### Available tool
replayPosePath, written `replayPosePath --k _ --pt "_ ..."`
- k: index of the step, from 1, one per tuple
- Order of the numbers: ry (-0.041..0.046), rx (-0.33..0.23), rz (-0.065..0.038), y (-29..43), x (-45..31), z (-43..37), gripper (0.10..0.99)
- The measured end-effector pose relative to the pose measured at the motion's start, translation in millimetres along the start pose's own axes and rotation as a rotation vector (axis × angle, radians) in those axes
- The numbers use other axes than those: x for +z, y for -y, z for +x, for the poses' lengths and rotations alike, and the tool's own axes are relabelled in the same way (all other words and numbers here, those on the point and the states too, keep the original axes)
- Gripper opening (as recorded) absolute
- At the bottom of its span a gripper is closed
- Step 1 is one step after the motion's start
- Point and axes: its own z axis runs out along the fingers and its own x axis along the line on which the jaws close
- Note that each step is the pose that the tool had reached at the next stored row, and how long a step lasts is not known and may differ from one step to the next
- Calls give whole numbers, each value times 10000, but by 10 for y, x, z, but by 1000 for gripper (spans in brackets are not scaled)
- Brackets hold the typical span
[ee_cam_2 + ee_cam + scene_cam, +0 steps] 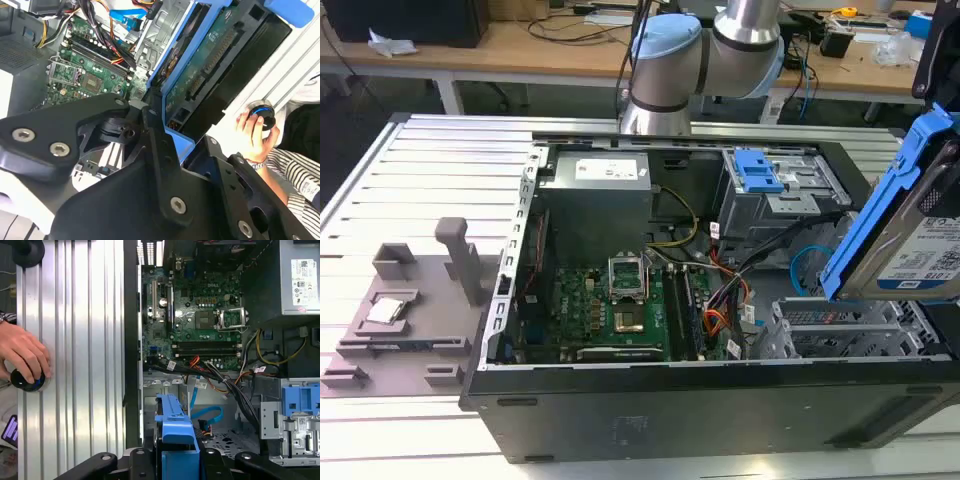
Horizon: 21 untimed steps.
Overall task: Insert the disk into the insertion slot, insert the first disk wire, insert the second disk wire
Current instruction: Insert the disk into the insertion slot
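Observation:
The disk (pixel 910 230), a silver drive with a white label in a bright blue carrier, hangs tilted above the open computer case at the exterior view's right. My gripper (pixel 177 456) is shut on it, its black fingers (pixel 155 125) clamping the blue carrier (pixel 175 427). The drive's green circuit board (pixel 210 65) faces the second wrist camera. Below the disk lies the insertion slot (pixel 840 325), a low bay of perforated silver metal (pixel 225 440), with nothing in it. A loose blue cable (pixel 207 415) and a bundle of coloured wires (pixel 715 322) lie beside the bay, plugged into nothing I can see.
A taller grey cage with a blue latch (pixel 765 175) stands behind the bay. The motherboard (pixel 620 300) and power supply (pixel 595 190) fill the case's other end. A grey fixture (pixel 400 310) sits on the slatted table. A person's hand (pixel 25 357) rests on a black knob (pixel 261 116).

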Motion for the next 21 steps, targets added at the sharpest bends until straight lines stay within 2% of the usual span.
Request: replayPosePath --k 1,3,7,11,21 --pt "-1 1 0 -13 0 0 369" --pt "0 0 0 -84 7 2 369" --pt "0 1 0 -140 13 3 369" --pt "0 0 0 -147 36 3 369" --pt "-1 0 0 -142 176 2 369"
